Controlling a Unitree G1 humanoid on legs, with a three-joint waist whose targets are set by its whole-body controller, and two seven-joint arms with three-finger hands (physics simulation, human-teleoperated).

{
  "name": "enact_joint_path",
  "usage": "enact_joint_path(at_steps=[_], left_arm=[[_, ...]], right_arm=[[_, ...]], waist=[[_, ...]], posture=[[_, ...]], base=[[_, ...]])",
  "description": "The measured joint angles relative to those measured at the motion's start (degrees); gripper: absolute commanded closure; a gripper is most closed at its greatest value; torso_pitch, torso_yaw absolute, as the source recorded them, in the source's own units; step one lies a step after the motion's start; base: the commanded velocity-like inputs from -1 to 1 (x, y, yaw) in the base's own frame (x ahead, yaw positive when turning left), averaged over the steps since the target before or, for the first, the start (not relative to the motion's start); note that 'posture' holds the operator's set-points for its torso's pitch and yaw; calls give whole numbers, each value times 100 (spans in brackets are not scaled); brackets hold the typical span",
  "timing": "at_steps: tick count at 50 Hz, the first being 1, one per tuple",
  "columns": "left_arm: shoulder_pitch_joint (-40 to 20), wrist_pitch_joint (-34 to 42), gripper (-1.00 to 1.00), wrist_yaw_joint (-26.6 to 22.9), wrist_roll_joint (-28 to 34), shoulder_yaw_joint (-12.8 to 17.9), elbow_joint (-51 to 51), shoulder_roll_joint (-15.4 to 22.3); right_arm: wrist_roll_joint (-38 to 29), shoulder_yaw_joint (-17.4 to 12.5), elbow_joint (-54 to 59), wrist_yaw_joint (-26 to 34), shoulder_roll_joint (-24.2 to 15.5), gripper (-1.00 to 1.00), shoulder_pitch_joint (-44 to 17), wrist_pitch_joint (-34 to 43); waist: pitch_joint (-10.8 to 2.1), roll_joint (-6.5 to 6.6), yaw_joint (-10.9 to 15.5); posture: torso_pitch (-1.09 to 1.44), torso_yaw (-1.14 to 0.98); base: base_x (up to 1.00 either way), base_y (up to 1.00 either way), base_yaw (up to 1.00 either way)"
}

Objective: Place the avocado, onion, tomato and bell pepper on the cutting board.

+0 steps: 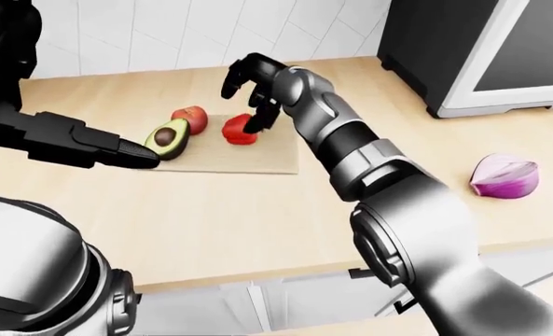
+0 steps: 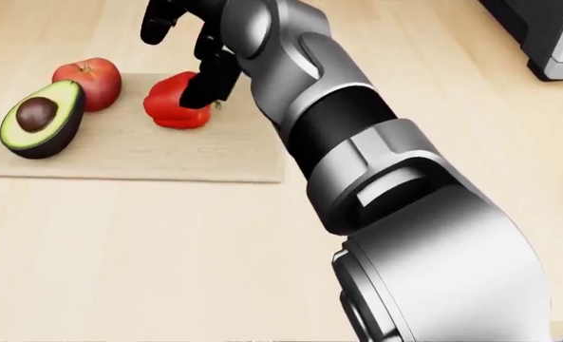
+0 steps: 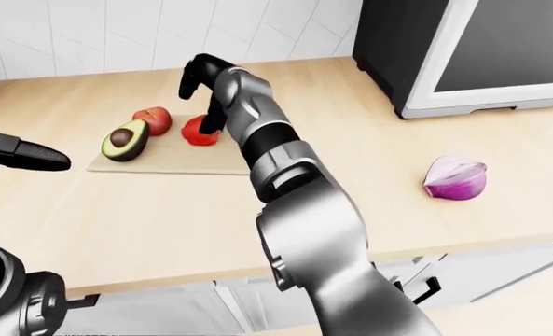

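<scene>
The bell pepper (image 2: 176, 100) sits on the cutting board (image 2: 157, 153) beside the tomato (image 2: 88, 80) and avocado (image 2: 40, 117). The right robot hand (image 2: 182, 39) hangs just above the pepper, fingers spread, empty. The onion (image 3: 455, 177) lies on the counter (image 3: 192, 217) toward its right end; the left robot hand (image 1: 117, 149) is extended with nothing in it.

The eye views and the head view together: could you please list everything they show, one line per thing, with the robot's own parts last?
Cutting board: one, pale wood, on the counter, left of centre in the head view.
Avocado: one half, green with brown pit, on the board's left end.
Tomato: one, red, on the board, just above the avocado.
Bell pepper: one, red, on the board, right of the tomato.
Onion: one half, purple, on the counter far right, off the board.
Counter: one, light wood.
Appliance: one, dark with white frame, top right.
Wall tiles: white, top.
Right hand: black fingers open, above the pepper.
Left hand: black, beside the avocado.
</scene>
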Motion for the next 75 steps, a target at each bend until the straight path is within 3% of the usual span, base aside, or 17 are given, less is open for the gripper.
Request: enact_joint_path(at_steps=[7, 10, 16, 30, 35, 46, 51, 57, 67, 75], left_arm=[[-93, -56, -100, 56, 7, -41, 93, -99], [-80, -74, -100, 94, -7, -27, 94, -135], [-28, -67, -100, 237, -69, -49, 116, -268], [61, -108, -100, 611, -333, -85, 155, -391], [80, -129, -100, 748, -489, -63, 203, -388], [65, -87, -100, 1042, -788, -132, 261, -339], [108, -98, -100, 1152, -897, -140, 283, -347], [183, -47, -100, 1203, -991, -131, 246, -287], [211, -42, -100, 1310, -1080, -153, 227, -279], [168, -23, -100, 1357, -1134, -198, 267, -251]], right_arm=[[30, -18, 2, -13, -1, -64, -14, 45], [60, -30, 8, -63, -5, -98, -30, 34], [92, -17, -26, -99, -72, -100, -65, -58], [135, 194, -1318, 1177, -942, -100, 83, 120], [28, 210, -2604, 1906, -1265, -100, 424, 493], [-752, -4, -7156, 4312, -1945, -100, 2036, 1907], [-1032, -347, -8061, 5145, -2501, -100, 2511, 2119], [-1124, -848, -8817, 5626, -3199, -100, 3052, 2261], [-772, -1405, -9485, 5744, -3959, -100, 4162, 2364], [-451, -1758, -9990, 5620, -4265, -100, 5094, 2529]], waist=[[6, -4, 1], [6, -3, 1], [3, -10, 15], [17, -66, 16], [60, -84, 37], [60, -161, 70], [75, -161, 77], [54, -168, 47], [13, -201, 46], [2, -236, 60]], posture=[[0, -6], [0, -6], [0, -6], [0, -6], [0, -6], [0, -6], [0, -6], [0, -6], [0, -6], [0, -6]], base=[[0, 0, 0], [0, 0, 0], [0, 0, 0], [0, 0, 0], [0, 0, 0], [0, 0, 0], [0, 0, 0], [0, 0, 0], [0, 0, 0], [0, 0, 0]])
